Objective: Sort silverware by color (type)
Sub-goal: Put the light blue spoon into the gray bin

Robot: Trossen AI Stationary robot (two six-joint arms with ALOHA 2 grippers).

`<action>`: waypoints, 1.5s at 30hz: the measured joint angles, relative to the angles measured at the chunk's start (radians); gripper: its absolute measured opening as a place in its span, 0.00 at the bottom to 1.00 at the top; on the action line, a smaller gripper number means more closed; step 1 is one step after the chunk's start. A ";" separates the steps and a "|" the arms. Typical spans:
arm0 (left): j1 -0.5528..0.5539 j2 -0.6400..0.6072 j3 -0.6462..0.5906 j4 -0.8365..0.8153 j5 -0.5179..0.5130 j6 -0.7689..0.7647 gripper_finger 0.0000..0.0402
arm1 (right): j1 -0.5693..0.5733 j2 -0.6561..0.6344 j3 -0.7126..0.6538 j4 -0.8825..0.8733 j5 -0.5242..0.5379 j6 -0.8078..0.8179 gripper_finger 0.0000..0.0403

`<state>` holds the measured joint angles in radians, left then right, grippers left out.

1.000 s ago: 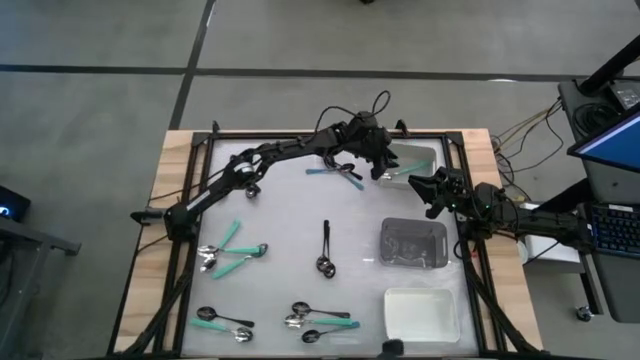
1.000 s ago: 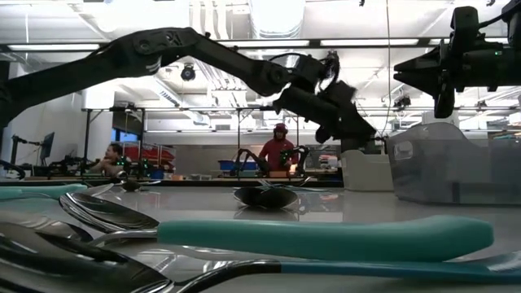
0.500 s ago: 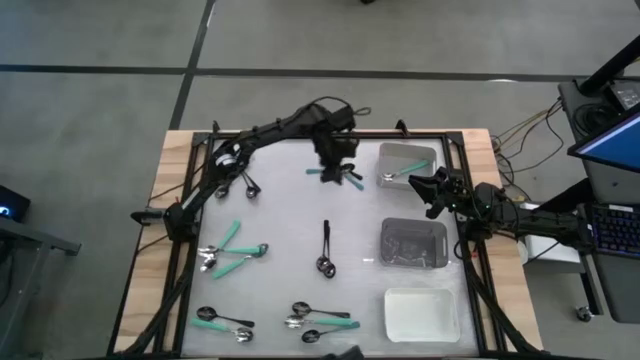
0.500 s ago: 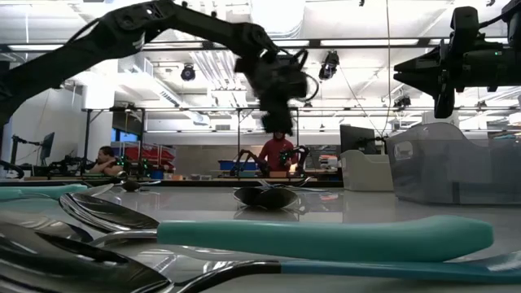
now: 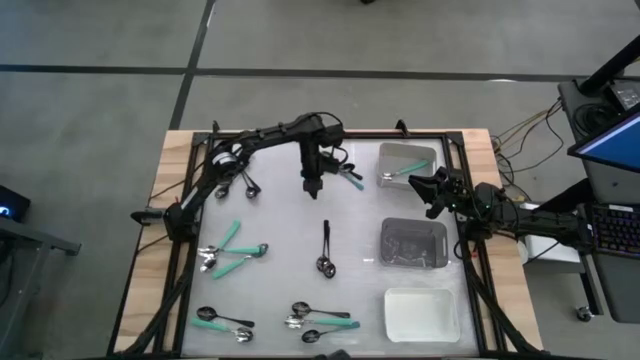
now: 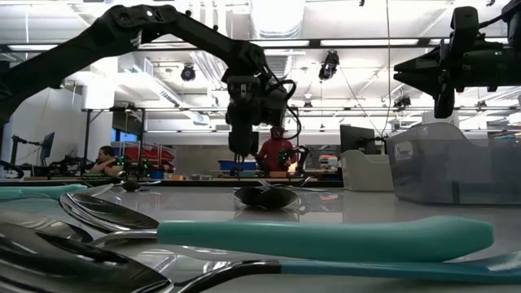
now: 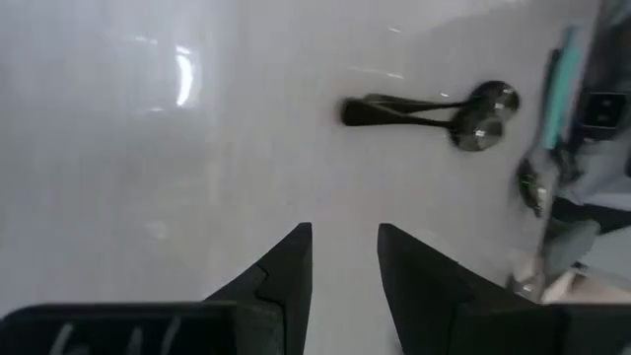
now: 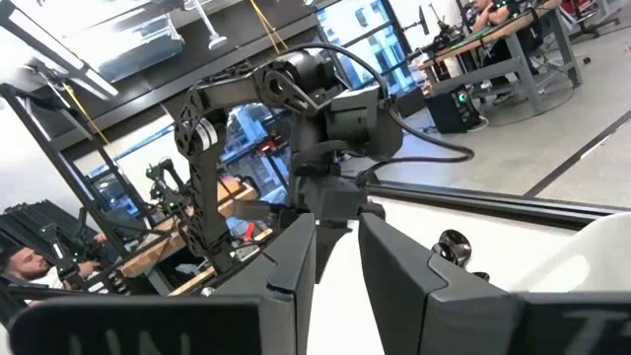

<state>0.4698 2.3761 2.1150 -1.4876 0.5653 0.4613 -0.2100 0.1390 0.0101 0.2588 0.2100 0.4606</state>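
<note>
Since the earlier frame your left hand [image 5: 311,187] swung back from the far-right tray [image 5: 432,153], fingers apart and empty, toward mid-worktop. One teal spoon [image 5: 403,172] lay in that tray; most silverware [image 5: 325,263] remained scattered. Right hand [image 5: 418,181] waited beside the tray, fingers parted.
</note>
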 joint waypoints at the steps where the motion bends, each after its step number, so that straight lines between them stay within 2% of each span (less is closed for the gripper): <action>1: 0.000 -0.004 -0.016 0.020 -0.005 -0.006 0.25 | 0.000 0.000 0.000 0.000 0.000 0.000 0.18; 6: -0.002 -0.055 -0.093 0.107 -0.008 -0.037 0.25 | 0.000 0.000 0.000 0.000 0.000 0.000 0.18; 11: -0.003 -0.119 -0.183 0.155 -0.113 -0.086 0.25 | 0.000 0.000 0.000 0.000 0.000 0.000 0.18; 15: -0.005 -0.222 -0.298 0.227 -0.160 -0.117 0.25 | 0.000 0.000 0.000 0.000 0.000 0.000 0.18; 18: -0.004 -0.313 -0.418 0.298 -0.191 -0.149 0.25 | 0.000 0.000 0.000 0.000 0.000 0.000 0.18; 22: -0.004 -0.468 -0.612 0.416 -0.282 -0.218 0.25 | 0.000 0.000 0.000 0.000 0.000 0.000 0.18; 27: -0.003 -0.669 -0.861 0.511 -0.480 -0.361 0.25 | 0.000 0.000 0.000 0.000 0.000 0.000 0.18; 30: -0.003 -0.786 -1.009 0.572 -0.558 -0.456 0.25 | 0.000 0.000 0.000 0.000 0.000 0.000 0.18; 38: -0.027 -1.008 -1.328 0.716 -0.556 -0.619 0.25 | 0.000 0.000 0.000 0.000 0.000 0.000 0.18; 45: -0.047 -1.115 -1.437 0.697 -0.555 -0.802 0.25 | 0.000 0.000 0.000 0.000 0.000 0.000 0.18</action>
<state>0.4229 1.2615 0.6784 -0.7905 0.0103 -0.3406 -0.2100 0.1390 0.0101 0.2588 0.2104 0.4606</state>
